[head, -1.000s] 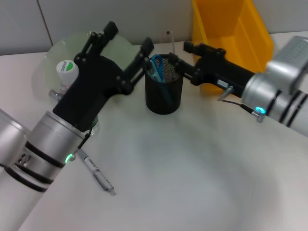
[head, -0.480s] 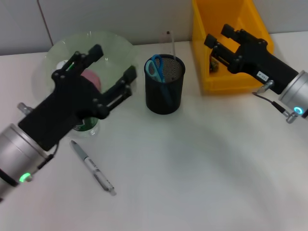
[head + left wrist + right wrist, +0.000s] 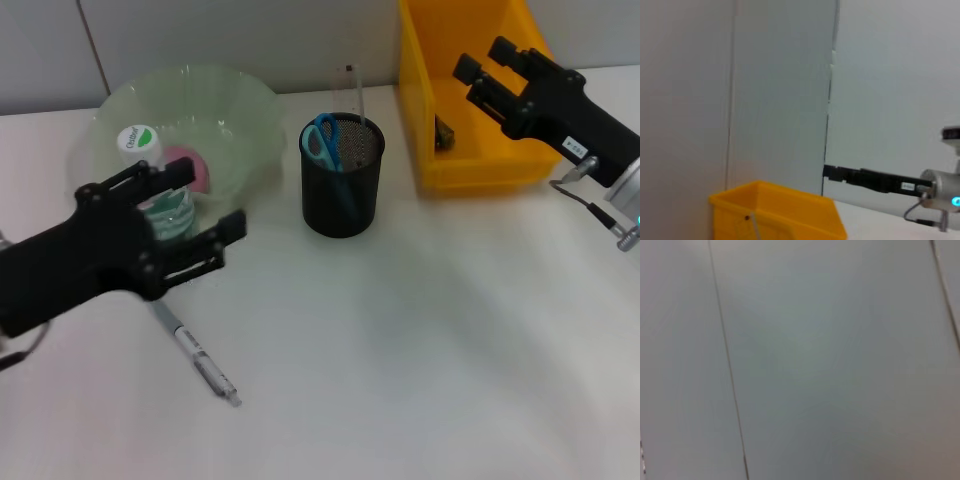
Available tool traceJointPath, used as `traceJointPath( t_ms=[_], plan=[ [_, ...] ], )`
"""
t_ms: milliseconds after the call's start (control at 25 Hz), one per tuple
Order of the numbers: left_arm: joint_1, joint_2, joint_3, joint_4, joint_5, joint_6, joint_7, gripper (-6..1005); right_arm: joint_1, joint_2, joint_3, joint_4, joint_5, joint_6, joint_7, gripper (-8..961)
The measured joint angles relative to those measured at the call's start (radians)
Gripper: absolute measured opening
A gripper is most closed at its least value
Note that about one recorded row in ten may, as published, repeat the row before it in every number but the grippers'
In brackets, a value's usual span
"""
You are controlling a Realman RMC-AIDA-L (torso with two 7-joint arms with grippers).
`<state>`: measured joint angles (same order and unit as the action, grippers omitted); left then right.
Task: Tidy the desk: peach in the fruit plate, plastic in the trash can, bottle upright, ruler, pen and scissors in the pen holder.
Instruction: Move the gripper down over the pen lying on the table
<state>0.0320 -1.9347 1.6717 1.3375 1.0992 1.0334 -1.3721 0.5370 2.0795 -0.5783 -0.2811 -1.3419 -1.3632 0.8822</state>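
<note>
Both arms pulled back from pen holder [image 3: 342, 175]; left gripper [image 3: 195, 215] fingers apart, empty, 9 o'clock; right gripper [image 3: 492, 67] fingers apart, 2 o'clock; pen [image 3: 195, 352] not yet stowed.

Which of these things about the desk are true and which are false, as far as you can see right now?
1. The pen is inside the pen holder. False: it lies flat on the desk, near the left gripper.
2. The blue-handled scissors stand in the pen holder. True.
3. The bottle is lying on its side. False: it stands upright, cap up, by the fruit plate.
4. The peach sits in the green fruit plate. True.
5. The right gripper is over the fruit plate. False: it is over the yellow trash can.
</note>
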Motion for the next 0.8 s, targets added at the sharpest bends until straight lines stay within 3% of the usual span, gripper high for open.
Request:
traceJointPath(
  t_ms=[280, 320, 360, 520, 560, 800],
  plan=[
    [-0.014, -0.105, -0.367, 0.073, 0.350, 0.373, -0.070, 799, -0.018, 0.000, 0.019, -0.003, 0.000, -0.001, 0.006, 606],
    [-0.014, -0.105, -0.367, 0.073, 0.350, 0.373, -0.070, 799, -0.020, 0.001, 0.019, -0.003, 0.000, -0.001, 0.006, 606],
    [-0.053, -0.123, -0.437, 0.107, 0.486, 0.437, -0.081, 799, -0.022, 0.001, 0.019, -0.002, 0.000, -0.001, 0.006, 606],
    [-0.097, -0.118, -0.457, 0.125, 0.599, 0.447, -0.097, 799, -0.036, 0.001, 0.019, -0.002, 0.000, -0.002, 0.012, 605],
    [-0.135, -0.095, -0.454, 0.128, 0.676, 0.431, -0.107, 799, -0.040, 0.002, 0.019, -0.001, 0.000, -0.002, 0.013, 605],
    [-0.197, -0.059, -0.425, 0.150, 0.814, 0.424, -0.107, 799, -0.058, 0.002, 0.018, 0.005, 0.000, -0.004, 0.019, 604]
  ],
)
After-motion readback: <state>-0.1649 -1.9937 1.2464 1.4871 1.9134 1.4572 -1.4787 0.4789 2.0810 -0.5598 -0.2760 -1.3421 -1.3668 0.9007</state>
